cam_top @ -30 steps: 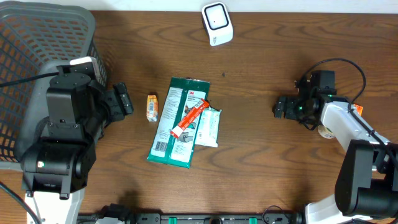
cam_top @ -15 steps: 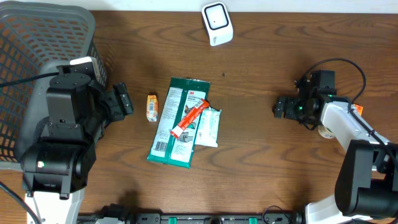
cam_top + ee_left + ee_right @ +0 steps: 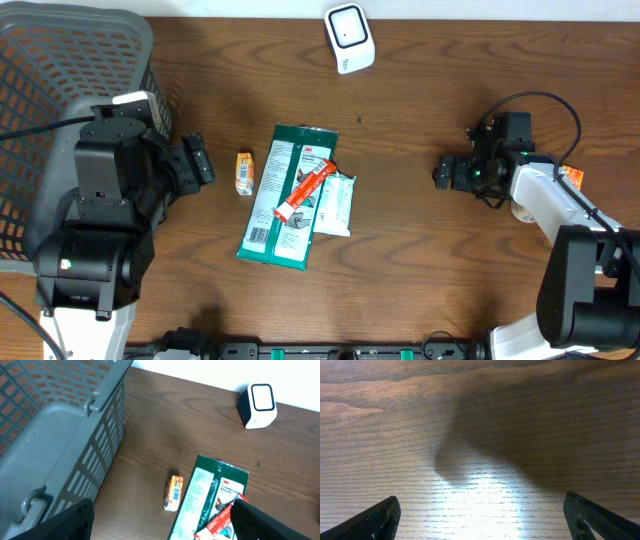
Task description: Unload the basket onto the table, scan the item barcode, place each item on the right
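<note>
Overhead: both claws wide open and empty, items waiting mid-table.
Left claw hangs just left of the orange box, jaws spread, nothing in them. Right claw gapes over bare table, well apart from everything. Which item gets scanned isn't settled, but the box looks the likely pick: it's alone and right in front of the left claw, its long axis running near-to-far, crosswise to that claw's reach. Just beyond it lies the green pack, on much the same axis, with the red tube slanted on top and the white pack touching its right edge. Scanner stands at the far edge, right of the pile. Left arm is clearly the closer one; basket sits far left.
</note>
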`<act>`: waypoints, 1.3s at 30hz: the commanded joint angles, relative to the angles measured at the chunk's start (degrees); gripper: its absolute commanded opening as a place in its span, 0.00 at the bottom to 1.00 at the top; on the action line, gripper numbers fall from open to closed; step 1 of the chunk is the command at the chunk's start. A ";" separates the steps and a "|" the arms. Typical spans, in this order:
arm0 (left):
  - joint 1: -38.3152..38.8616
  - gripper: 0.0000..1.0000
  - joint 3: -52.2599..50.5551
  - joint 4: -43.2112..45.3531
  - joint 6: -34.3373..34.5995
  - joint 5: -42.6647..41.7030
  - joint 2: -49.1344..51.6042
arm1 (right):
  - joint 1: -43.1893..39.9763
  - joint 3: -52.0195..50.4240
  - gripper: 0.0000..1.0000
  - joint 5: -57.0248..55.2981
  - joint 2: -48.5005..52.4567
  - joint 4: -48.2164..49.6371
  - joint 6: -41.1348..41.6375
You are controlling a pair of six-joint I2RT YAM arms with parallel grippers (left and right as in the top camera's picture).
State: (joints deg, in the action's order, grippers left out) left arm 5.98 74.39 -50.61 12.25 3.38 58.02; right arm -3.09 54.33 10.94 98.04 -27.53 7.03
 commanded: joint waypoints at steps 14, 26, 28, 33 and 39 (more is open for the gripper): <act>-0.35 0.87 0.52 0.04 0.33 0.33 -0.02 | 0.48 0.63 0.95 3.67 0.22 0.87 2.84; -0.35 0.87 0.52 0.04 0.33 0.35 -0.02 | 13.22 0.63 0.84 12.46 0.24 5.05 6.84; -0.35 0.87 0.52 0.04 0.33 0.35 -0.04 | 16.02 0.63 0.85 12.48 0.24 5.99 8.98; -0.35 0.87 0.52 0.04 0.33 0.33 -0.04 | 22.36 0.63 0.88 12.52 0.24 6.25 16.70; -0.35 0.87 0.52 0.04 0.33 0.33 -0.02 | 29.88 0.63 0.79 12.52 0.22 5.68 19.39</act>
State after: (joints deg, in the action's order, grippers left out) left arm 5.98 74.37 -50.59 12.25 3.38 58.02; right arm 23.53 54.33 22.74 98.04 -21.52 23.18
